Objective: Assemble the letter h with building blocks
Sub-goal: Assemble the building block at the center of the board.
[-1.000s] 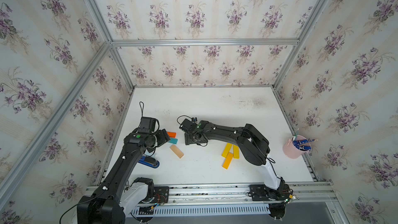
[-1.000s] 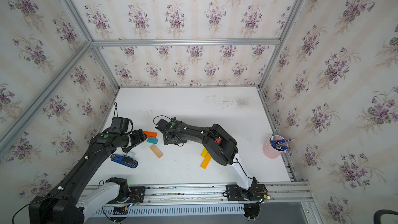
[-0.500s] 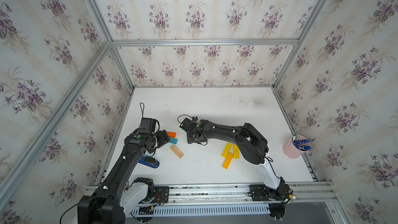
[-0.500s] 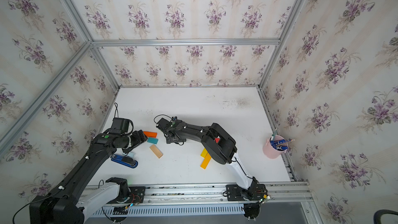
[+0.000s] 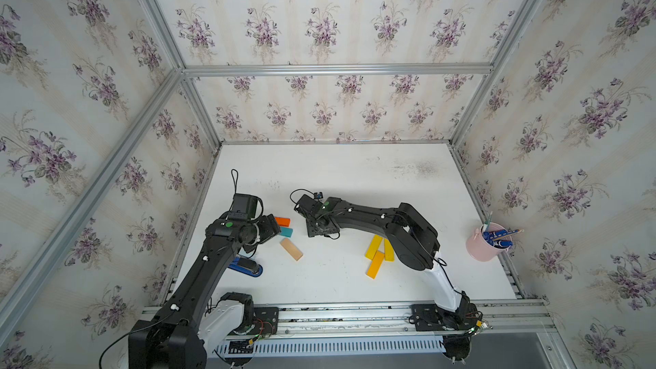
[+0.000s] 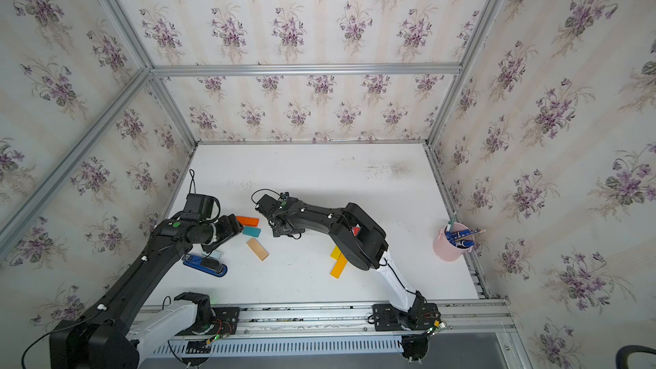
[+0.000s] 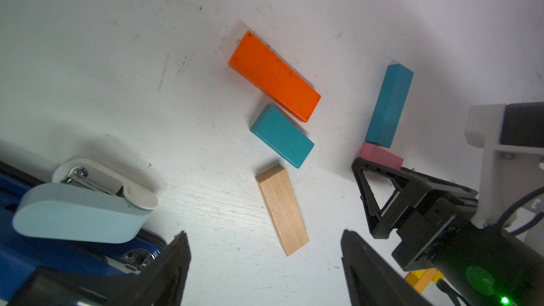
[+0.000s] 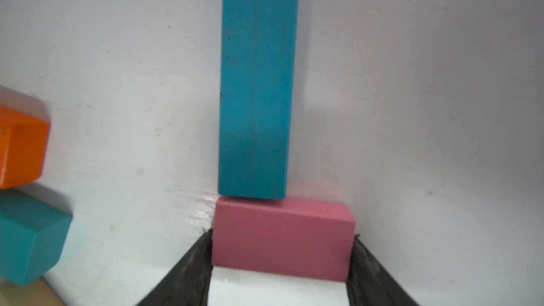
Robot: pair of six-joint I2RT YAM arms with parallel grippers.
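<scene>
**Right wrist view.** Your right pincer (image 8: 282,234) is clenched on the short pink painted wooden block (image 8: 282,248), with its fingers (image 8: 191,266) pressed against the block's two short ends. The block lies flat on the white surface (image 8: 426,98). The long teal painted wooden bar (image 8: 256,83) also lies flat. Its end butts the pink block's far long side at a right angle, flush toward one end, so the two form an L.

**Left wrist view.** Your left pincer (image 7: 264,232) is released, its fingers (image 7: 173,263) standing wide apart. Ahead of it you find three loose pieces in a row:
- the orange painted wooden block (image 7: 273,76);
- the short teal painted wooden block (image 7: 282,136), just beside the orange one;
- the plain tan wooden block (image 7: 282,210), near the teal one and angled differently from the other two.

The teal-and-pink L sits apart from this row, with the right pincer at its pink end. On the row's other side lie the blue stapler and a small pale blue stapler.

**Top views.** In both top views the row of three lies between your two pincers, and the staplers lie beside the left arm (image 5: 213,264). A cluster of yellow painted wooden bars (image 5: 375,264) lies by the elbow of the right arm (image 5: 408,232), the bars touching one another and well apart from the L. A pink cup holding pens (image 5: 484,246) stands near the surface's right edge.
</scene>
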